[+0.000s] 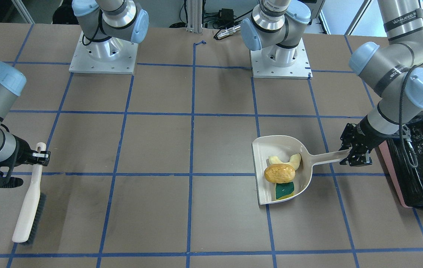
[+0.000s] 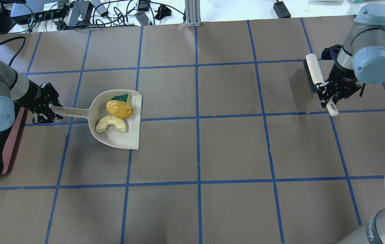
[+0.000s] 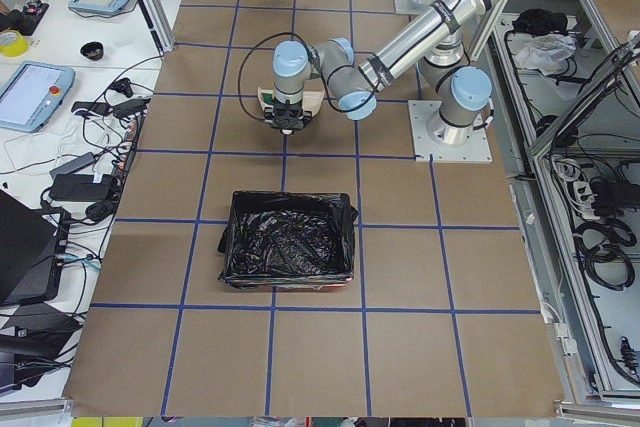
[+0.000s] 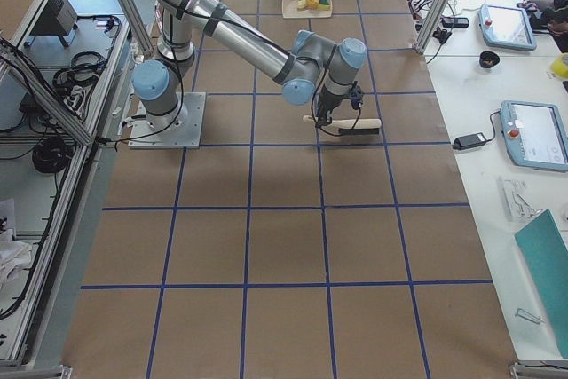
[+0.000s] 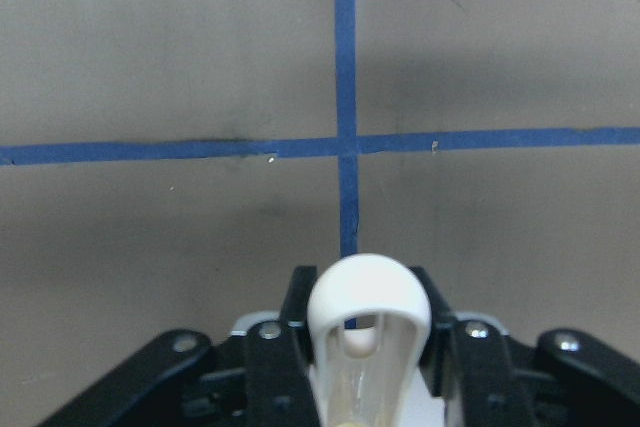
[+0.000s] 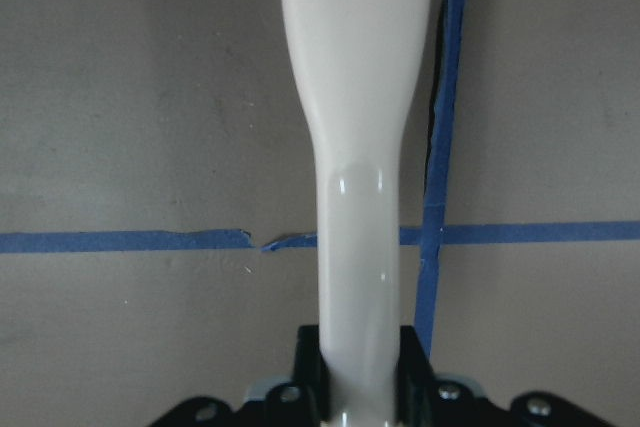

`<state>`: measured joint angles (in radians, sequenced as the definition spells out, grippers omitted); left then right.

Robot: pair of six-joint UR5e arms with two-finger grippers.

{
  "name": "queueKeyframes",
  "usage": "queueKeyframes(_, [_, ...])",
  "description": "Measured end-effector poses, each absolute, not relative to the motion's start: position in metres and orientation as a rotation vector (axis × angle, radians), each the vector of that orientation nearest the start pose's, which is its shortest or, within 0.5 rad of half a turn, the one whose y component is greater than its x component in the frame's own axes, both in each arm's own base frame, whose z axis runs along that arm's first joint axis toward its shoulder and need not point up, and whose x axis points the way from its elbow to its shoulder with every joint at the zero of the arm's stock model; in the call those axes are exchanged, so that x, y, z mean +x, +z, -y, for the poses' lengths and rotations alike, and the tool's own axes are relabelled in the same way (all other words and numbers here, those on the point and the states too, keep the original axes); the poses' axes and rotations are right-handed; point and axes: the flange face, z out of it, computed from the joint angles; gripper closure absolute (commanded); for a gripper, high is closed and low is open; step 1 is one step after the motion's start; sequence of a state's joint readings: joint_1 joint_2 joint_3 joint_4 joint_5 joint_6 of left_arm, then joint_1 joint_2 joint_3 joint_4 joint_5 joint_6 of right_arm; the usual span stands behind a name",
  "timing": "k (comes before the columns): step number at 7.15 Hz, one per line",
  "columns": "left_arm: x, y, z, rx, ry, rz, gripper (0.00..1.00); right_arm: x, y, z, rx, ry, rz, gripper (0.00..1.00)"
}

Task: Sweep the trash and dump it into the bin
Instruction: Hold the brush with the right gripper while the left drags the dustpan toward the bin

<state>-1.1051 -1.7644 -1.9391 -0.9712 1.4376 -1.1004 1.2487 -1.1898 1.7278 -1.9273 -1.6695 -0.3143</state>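
The trash lies in the beige dustpan (image 1: 267, 149) (image 2: 135, 135): an orange-yellow potato piece (image 1: 279, 173) (image 2: 119, 109), a cream crescent slice (image 1: 295, 160) (image 2: 111, 123) and a green-and-yellow sponge wedge (image 1: 284, 190) (image 2: 121, 97). My left gripper (image 1: 347, 154) (image 2: 48, 112) (image 5: 368, 317) is shut on the dustpan's handle, with the pan held level. The pink bin (image 1: 392, 171) (image 2: 11, 142) (image 3: 290, 242), lined with a black bag, stands just to the outer side of that gripper. At the other end of the table my right gripper (image 1: 40, 154) (image 2: 326, 93) (image 6: 365, 377) is shut on the handle of a brush (image 1: 29, 208) (image 2: 314, 73).
Blue tape lines cross the brown table. The two arm bases (image 1: 103, 52) (image 1: 280, 56) stand at the robot's edge. Cables and electronics (image 2: 94, 10) lie beyond the far edge. A wide stretch of bare table separates the dustpan from the brush.
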Motion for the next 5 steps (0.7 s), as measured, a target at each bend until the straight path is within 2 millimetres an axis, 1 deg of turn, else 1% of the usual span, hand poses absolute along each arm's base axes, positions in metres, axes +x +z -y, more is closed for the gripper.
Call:
queueKeyframes(1, [0.1064, 0.2805, 0.5286, -2.345, 0.028, -2.332, 1.0, -0.0646, 0.2388, 0.5843, -0.007, 0.325, -3.158, 1.0])
queueKeyframes(5, [0.1127, 0.2817, 0.5286, -2.408, 0.058, -2.357, 1.0, -0.0632, 0.2321, 0.5842, -0.008, 0.336, -3.141, 1.0])
